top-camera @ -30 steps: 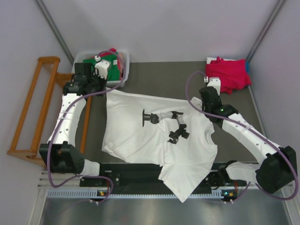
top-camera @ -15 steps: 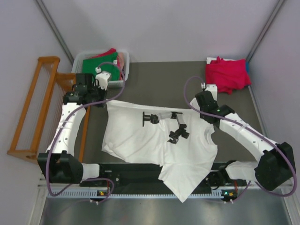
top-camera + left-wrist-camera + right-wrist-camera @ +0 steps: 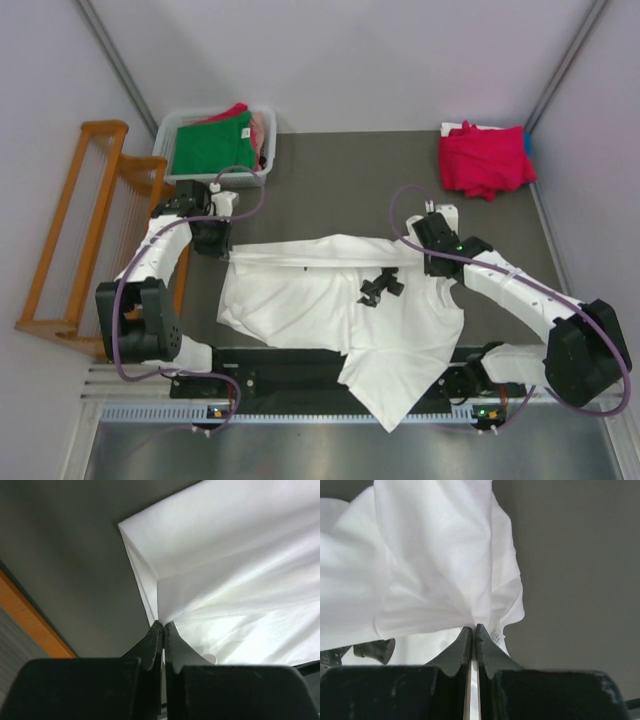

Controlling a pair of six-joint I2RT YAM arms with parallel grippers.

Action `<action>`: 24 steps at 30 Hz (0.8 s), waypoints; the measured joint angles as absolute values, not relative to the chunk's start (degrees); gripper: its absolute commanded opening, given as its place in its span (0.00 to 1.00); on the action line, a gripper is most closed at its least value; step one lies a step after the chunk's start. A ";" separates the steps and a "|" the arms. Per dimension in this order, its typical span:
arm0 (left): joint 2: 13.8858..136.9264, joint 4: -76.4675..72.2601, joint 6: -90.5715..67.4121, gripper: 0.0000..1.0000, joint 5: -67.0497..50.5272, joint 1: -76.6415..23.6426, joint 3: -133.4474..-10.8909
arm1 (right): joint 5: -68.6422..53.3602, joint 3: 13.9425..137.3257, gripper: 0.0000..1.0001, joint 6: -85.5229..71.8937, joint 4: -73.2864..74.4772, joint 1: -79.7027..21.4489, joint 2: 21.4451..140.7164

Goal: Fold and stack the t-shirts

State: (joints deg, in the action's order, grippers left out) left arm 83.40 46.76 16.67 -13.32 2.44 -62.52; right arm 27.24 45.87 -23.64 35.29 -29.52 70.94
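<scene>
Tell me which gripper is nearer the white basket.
Left. The left gripper pinches the white t-shirt just in front of the basket; the right gripper pinches it far across the table.

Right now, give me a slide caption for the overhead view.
Overhead: left pincer and right pincer each shut on the folded-over far edge of the white cloth t-shirt.

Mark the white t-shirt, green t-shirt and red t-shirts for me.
white t-shirt (image 3: 290,300), top view, flat part of its body panel.
green t-shirt (image 3: 212,146), top view, middle of its folded top face.
red t-shirts (image 3: 482,158), top view, centre of the pile.
</scene>
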 measured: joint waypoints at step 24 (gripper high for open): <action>83.18 51.13 19.38 0.36 -20.14 8.75 -61.19 | 22.35 43.05 0.00 -30.15 39.90 -31.57 69.49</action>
State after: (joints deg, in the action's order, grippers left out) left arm 83.18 51.13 19.38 -20.14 8.75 -61.19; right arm 22.35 43.05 -30.15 39.90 -31.57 69.49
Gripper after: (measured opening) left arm 0.362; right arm 0.017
